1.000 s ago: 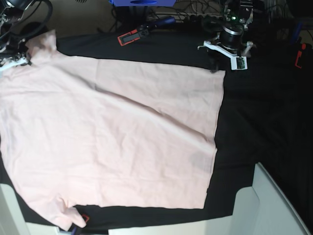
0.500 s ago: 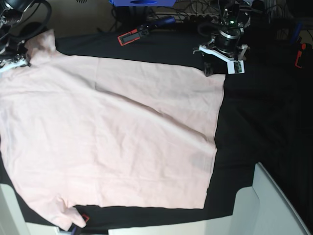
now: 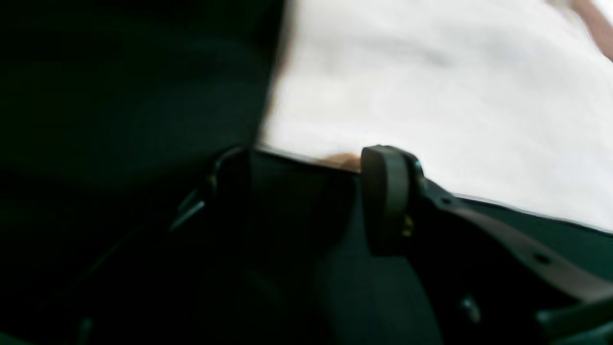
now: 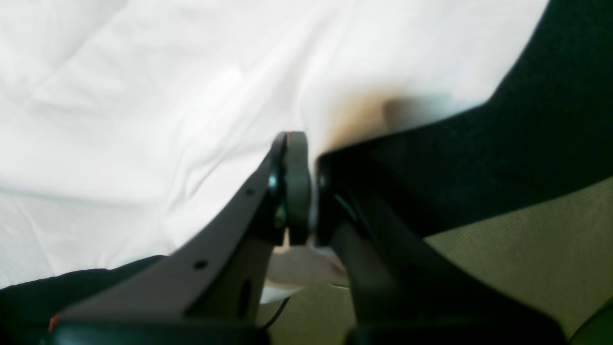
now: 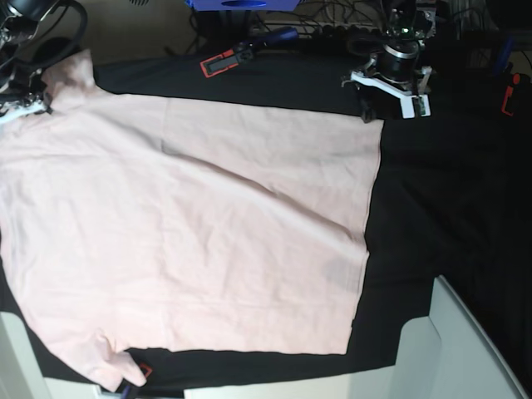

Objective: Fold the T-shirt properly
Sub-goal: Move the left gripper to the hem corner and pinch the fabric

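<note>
Currently the T-shirt (image 5: 191,224) lies spread flat, plain side up, on the black cloth (image 5: 449,191), filling the left and centre of the base view; no fold made yet.

Right gripper (image 4: 306,187): clenched on a sleeve edge, upper left of the base view; pink fabric shows pinched between the pads in the wrist view. Grip looks shallow, near the hem.

Left gripper (image 3: 306,201): jaws apart, nothing between them, sitting just off the shirt's upper-right corner (image 5: 376,125), top right of the base view. Its wrist view is blurred, but the hem runs right along the fingertips.

Step in hand, I'd say: get the left onto that corner.
- Come down so the lower finger slides under the hem, not on top of it.
- Catch both layers, well in from the edge.
- Close fully before lifting.
- Lift both arms together, else the cloth skews.

Risk: snagging the black cloth with it.
</note>
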Robot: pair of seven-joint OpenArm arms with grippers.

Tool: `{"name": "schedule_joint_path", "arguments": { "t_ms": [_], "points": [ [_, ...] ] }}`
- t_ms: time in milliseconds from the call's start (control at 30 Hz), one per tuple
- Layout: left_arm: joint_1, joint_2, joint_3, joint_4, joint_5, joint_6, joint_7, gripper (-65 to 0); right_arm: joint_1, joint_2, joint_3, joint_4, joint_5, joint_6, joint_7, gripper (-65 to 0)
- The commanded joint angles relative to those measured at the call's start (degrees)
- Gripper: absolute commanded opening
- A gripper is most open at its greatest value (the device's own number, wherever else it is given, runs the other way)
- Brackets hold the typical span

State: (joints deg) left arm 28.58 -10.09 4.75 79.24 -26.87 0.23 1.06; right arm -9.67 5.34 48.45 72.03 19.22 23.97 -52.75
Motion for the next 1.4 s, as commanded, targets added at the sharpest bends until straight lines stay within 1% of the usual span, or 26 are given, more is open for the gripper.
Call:
{"name": "schedule_joint_path", "arguments": {
  "t_ms": [0, 267, 533, 800, 1033, 1200, 1233, 1267, 1333, 1367],
  "points": [
    [-0.1, -0.4, -0.7, 0.9, 0.0, 0.0, -1.2, -29.2, 0.2, 0.1, -0.3, -0.3, -1.3, -0.8, -0.5, -65.0],
    [-1.8, -0.5, -0.8, 0.3, 0.0, 0.0, -0.9, -29.2, 0.2, 0.1, -0.3, -0.3, -1.3, -0.8, -0.5, -65.0],
    [-4.6, -0.3, -0.6, -4.3, 0.1, 0.0, -0.9, -29.2, 0.0, 0.1, -0.3, -0.3, -1.3, -0.8, -0.5, -65.0],
    [-4.4, -0.2, -0.5, -4.3, 0.1, 0.0, -0.9, -29.4, 0.0, 0.0, -0.3, -0.3, -1.3, -0.8, -0.5, -65.0],
    [-4.4, -0.6, 5.4, -3.9, 0.1, 0.0, -0.9, -29.4, 0.1, -0.1, -0.3, -0.3, -1.3, -0.8, -0.5, -65.0],
    [-4.3, -0.2, 5.6, -4.2, 0.1, 0.0, -0.9, -29.9, 0.1, -0.1, -0.3, -0.3, -1.3, -0.8, -0.5, -65.0],
    [-4.3, -0.3, 5.6, -4.2, 0.1, 0.0, -0.9, -31.7, 0.1, -0.1, -0.3, -0.3, -1.3, -0.8, -0.5, -65.0],
    [-4.3, -0.4, 5.4, -4.2, 0.1, 0.0, -0.9, -35.9, 0.1, 0.0, -0.3, -0.3, -1.3, -0.8, -0.5, -65.0],
    [-4.4, -0.5, 5.1, -4.2, 0.1, 0.0, -0.9, -47.2, 0.1, 0.0, -0.3, -0.3, -1.3, -0.8, -0.5, -65.0],
    [-4.4, -0.5, 5.1, -4.2, 0.1, 0.0, -0.9, -53.9, 0.1, 0.0, -0.3, -0.3, -1.3, -0.8, -0.5, -65.0]
  ]
}}
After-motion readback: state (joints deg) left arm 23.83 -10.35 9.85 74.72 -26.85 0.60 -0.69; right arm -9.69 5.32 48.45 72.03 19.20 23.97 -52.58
